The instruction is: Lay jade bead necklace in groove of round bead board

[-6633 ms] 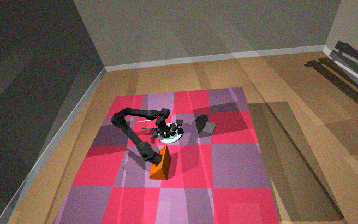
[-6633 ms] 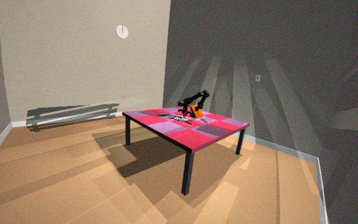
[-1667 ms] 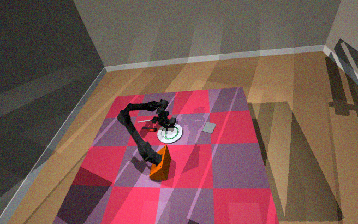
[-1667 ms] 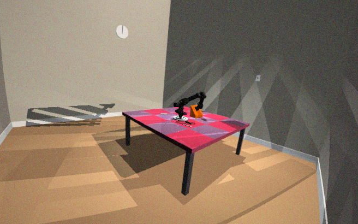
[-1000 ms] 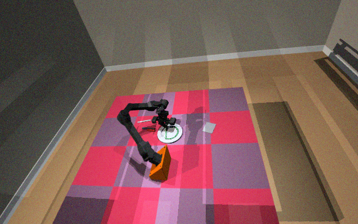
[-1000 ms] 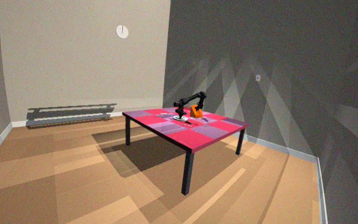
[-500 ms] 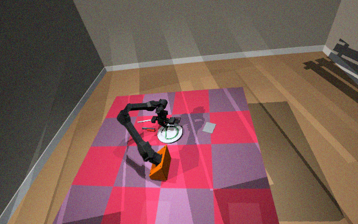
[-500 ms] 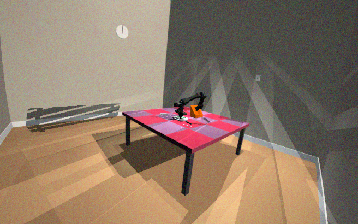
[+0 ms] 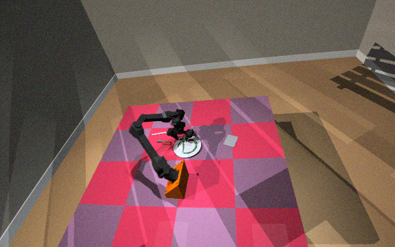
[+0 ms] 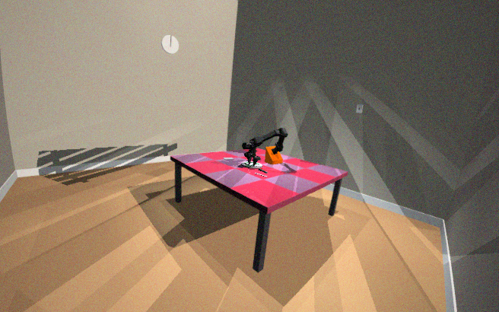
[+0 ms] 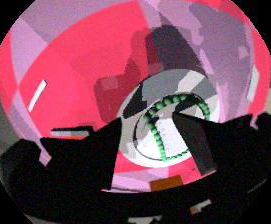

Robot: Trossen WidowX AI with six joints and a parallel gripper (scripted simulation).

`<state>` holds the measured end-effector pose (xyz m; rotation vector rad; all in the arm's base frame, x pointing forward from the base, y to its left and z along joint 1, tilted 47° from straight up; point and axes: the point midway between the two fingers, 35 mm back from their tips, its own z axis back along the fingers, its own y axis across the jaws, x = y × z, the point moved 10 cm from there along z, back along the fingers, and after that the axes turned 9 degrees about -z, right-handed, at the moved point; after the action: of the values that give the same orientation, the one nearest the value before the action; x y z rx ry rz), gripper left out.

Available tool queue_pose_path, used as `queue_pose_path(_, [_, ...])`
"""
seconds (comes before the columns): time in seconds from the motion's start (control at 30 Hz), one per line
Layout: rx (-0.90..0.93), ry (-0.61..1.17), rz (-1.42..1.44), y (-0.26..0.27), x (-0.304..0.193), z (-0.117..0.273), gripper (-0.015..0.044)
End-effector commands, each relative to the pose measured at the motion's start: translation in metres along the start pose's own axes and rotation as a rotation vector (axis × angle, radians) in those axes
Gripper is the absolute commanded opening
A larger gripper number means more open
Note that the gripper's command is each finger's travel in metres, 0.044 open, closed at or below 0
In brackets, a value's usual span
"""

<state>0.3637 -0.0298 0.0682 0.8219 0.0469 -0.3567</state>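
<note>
The round white bead board (image 9: 179,150) (image 10: 258,166) (image 11: 173,80) lies on the table in front of the arm's base. The jade bead necklace (image 9: 196,146) (image 11: 160,106) lies on it in a D-like loop. In the wrist view its left side runs nearly straight, inside the thin groove line; its upper part curves round. Its right side is partly hidden behind a finger. My gripper (image 9: 183,138) (image 10: 252,163) (image 11: 147,117) is open, low over the board's far left part, with beads showing beyond the gap between the fingertips. Whether the beads sit down in the groove cannot be told.
A white stick (image 9: 159,134) (image 11: 37,96) and a grey and orange tool (image 9: 165,143) (image 11: 71,133) lie left of the board. A pale square (image 9: 230,140) (image 10: 228,157) (image 11: 253,84) lies to its right. The orange arm base (image 9: 179,184) (image 10: 272,155) stands near the board.
</note>
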Motion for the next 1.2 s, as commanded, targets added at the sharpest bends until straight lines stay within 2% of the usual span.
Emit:
queue_pose_path(0.0, [0.004, -0.002, -0.001, 0.0, 0.0, 0.004, 0.042])
queue_pose_path(0.03, [0.0, 0.001, -0.001, 0.0, 0.0, 0.001, 0.044])
queue_pose_path(0.67, [0.004, -0.002, -0.001, -0.001, -0.001, 0.004, 0.044])
queue_pose_path(0.77, [0.002, -0.002, 0.072, -0.007, -0.009, 0.009, 0.0361])
queue_pose_path(1.07, [-0.002, 0.0, 0.521, -0.04, -0.07, 0.031, 0.0125])
queue_pose_path(1.17, [0.0, 0.002, 0.662, -0.05, -0.09, 0.035, 0.012])
